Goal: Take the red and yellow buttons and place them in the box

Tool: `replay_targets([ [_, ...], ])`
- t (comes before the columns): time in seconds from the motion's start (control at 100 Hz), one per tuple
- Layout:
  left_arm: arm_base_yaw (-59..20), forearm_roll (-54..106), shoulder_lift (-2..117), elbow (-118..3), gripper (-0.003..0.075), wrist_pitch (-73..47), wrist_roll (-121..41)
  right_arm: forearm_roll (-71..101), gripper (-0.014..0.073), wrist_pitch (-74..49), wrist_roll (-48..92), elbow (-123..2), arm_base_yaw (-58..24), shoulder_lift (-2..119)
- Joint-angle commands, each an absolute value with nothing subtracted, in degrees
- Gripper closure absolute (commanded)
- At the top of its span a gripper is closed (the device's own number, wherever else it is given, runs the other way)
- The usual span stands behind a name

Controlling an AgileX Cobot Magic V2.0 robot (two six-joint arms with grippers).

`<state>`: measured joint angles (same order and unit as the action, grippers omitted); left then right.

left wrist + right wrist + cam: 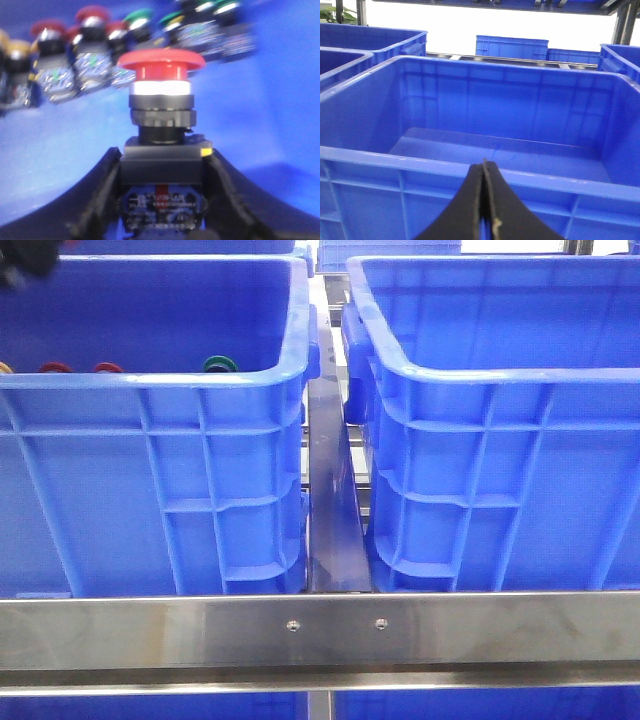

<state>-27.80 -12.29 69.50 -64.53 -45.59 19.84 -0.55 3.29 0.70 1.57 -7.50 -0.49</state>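
My left gripper [162,154] is shut on the black body of a red button [161,65] with a mushroom cap and holds it above the left blue crate [150,380]. Behind it lies a row of more buttons: red ones [92,15], a yellow one [17,50] and green ones [137,17]. In the front view their caps peek over the crate's rim: red [55,367] and green [218,364]. My right gripper [484,165] is shut and empty, just outside the near wall of the empty blue box [395,159], the right crate [500,370] in the front view.
A dark part of my left arm [25,260] shows at the top left of the front view. A steel rail [320,630] runs across in front of both crates, with a narrow gap [330,490] between them. More blue crates [512,47] stand farther back.
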Motion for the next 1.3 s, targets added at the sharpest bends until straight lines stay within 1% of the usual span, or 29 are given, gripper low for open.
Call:
replay_targets([
  [0.0, -30.87, -10.79, 63.55, -65.94, 0.0739, -43.87, 17.76, -0.97, 0.0660, 8.05, 0.69, 1.52, -7.30, -1.52],
  [0.21, -36.33, 2.45, 55.83, -65.94, 0.0739, -47.38, 4.53, -0.97, 0.0660, 8.05, 0.69, 1.52, -7.30, -1.52],
  [0.45, -39.77, 17.68, 54.97, -65.94, 0.0739, -51.38, -14.73, -0.97, 0.0660, 8.18, 0.69, 1.52, -7.30, -1.52],
  [0.64, -40.15, 20.07, 56.11, -65.94, 0.0739, -51.75, -17.62, 0.00, 0.0660, 9.99, 0.00, 1.25, -7.30, -1.52],
  [0.75, -40.15, 20.21, 56.95, -65.94, 0.0739, -51.85, -17.62, 2.00, 0.0660, 8.01, -3.97, -1.49, -7.52, -1.38],
  [0.82, -40.15, 20.28, 57.30, -65.94, 0.0739, -51.85, -17.62, 2.08, 0.0660, 2.19, -6.39, -5.51, -7.52, -1.27],
  [0.9, -40.15, 20.59, 57.75, -65.94, 0.0739, -51.85, -17.62, 2.55, 0.0660, -9.01, -7.92, -12.64, -7.52, 0.09],
  [1.04, -40.15, 21.13, 58.18, -65.94, 0.0739, -51.85, -17.62, 3.49, 0.0660, -27.00, -7.87, -26.85, -7.52, 7.95],
  [1.18, -40.15, 21.13, 58.18, -65.94, 0.0739, -51.85, -17.62, 4.12, 0.0660, -36.83, -7.87, -38.31, -7.52, 17.73],
  [1.29, -40.15, 21.13, 58.18, -65.94, 0.0739, -51.89, -17.62, 4.06, 0.0660, -39.20, -7.87, -42.85, -7.52, 23.33],
])
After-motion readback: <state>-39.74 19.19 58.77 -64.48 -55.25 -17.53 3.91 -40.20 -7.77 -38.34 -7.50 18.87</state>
